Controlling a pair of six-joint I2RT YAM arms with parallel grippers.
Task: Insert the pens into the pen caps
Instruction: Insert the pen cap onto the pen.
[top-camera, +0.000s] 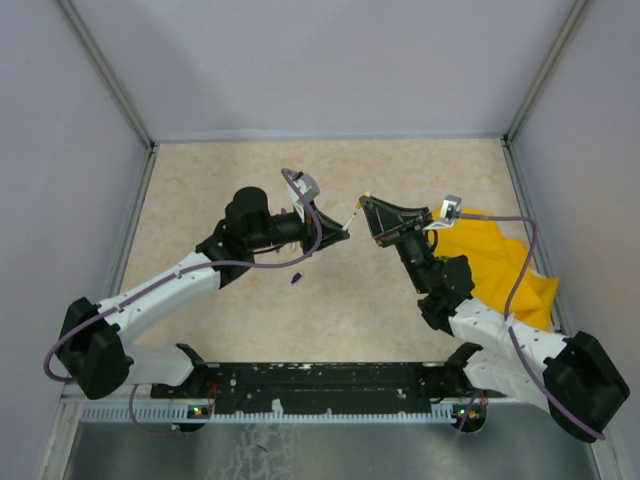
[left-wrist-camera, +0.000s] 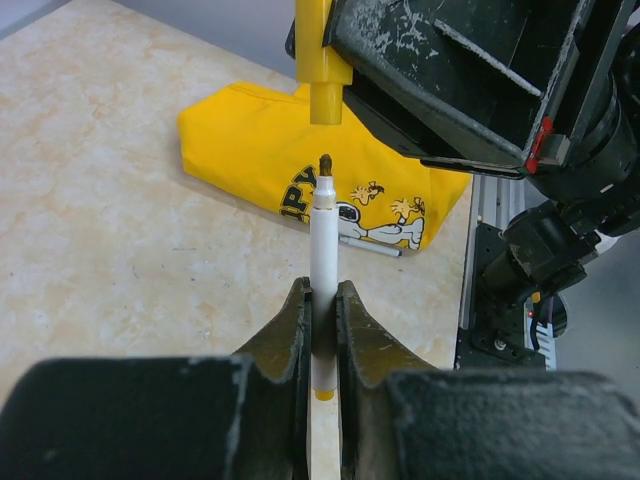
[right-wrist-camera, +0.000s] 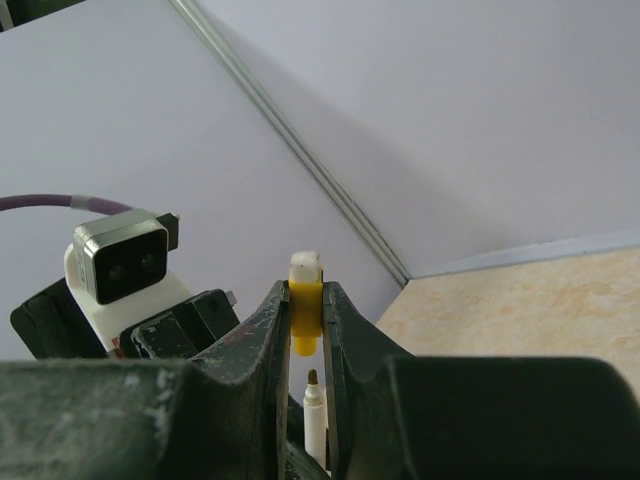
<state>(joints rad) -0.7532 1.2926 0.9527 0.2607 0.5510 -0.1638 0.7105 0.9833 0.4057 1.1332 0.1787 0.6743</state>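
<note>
Closest in, the left gripper (left-wrist-camera: 322, 300) is clamping a white pen (left-wrist-camera: 324, 240) above mid-table, its lower barrel showing between the jaws and its brown tip sitting just short of the yellow cap (left-wrist-camera: 322, 75). Right of that, the right gripper (right-wrist-camera: 306, 300) is pinching this cap, partly cut off by the frame; below it, a second pen (left-wrist-camera: 372, 247) is lying on the yellow cloth (left-wrist-camera: 250, 150).

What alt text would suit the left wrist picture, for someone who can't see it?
A white pen, clamped in the left tool, points its tip at a yellow cap held by the right tool, a small gap between them. Behind lies a yellow cloth with a cartoon print, another pen at its edge.
</note>
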